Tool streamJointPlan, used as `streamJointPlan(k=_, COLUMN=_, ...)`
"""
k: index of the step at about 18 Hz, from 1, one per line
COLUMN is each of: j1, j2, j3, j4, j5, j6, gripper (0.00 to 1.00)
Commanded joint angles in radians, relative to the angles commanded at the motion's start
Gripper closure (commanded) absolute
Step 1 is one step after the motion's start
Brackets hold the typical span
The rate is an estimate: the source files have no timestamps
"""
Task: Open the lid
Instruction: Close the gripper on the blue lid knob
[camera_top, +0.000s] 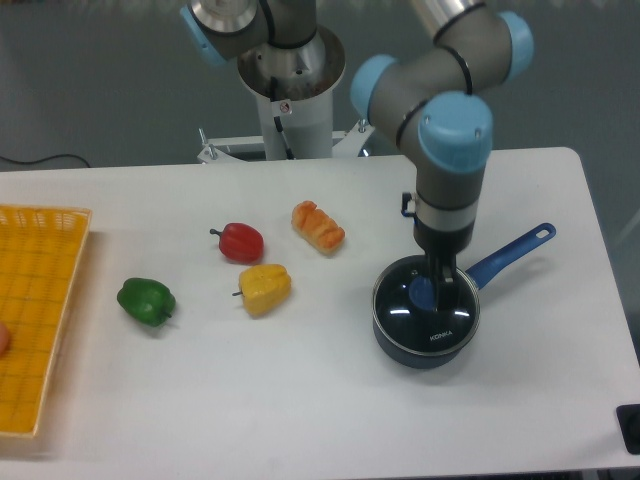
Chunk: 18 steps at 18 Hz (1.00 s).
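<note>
We see, L to R on the white desk (330, 400): yellow basket (35, 300), green pepper (146, 301), red pepper (240, 242), yellow pepper (265, 288), croissant (318, 226). At R the lid (415, 315) sits on the blue saucepan (500, 260). The tool (441, 288) is down at the blue knob (424, 293); can't tell whether it's spread or pinching.

Red pepper (240, 242), yellow pepper (265, 288), green pepper (146, 301) and bread roll (318, 226) are lying on the white table (250, 400). Yellow basket (35, 300) is sitting at the left edge.
</note>
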Motion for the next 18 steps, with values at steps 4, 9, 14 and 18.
streamJointPlan(k=4, j1=-0.006, j2=-0.031, j3=-0.005, j4=0.008, j5=0.002, j6=0.001, gripper=0.00)
streamJointPlan(k=9, j1=-0.008, j2=-0.035, j3=-0.015, j4=0.003, j5=0.003, j6=0.005, gripper=0.00)
streamJointPlan(k=14, j1=-0.006, j2=-0.028, j3=-0.015, j4=-0.024, j5=0.003, j6=0.011, gripper=0.00)
streamJointPlan(k=18, j1=-0.008, j2=-0.022, j3=-0.021, j4=-0.038, j5=0.002, j6=0.008, gripper=0.00)
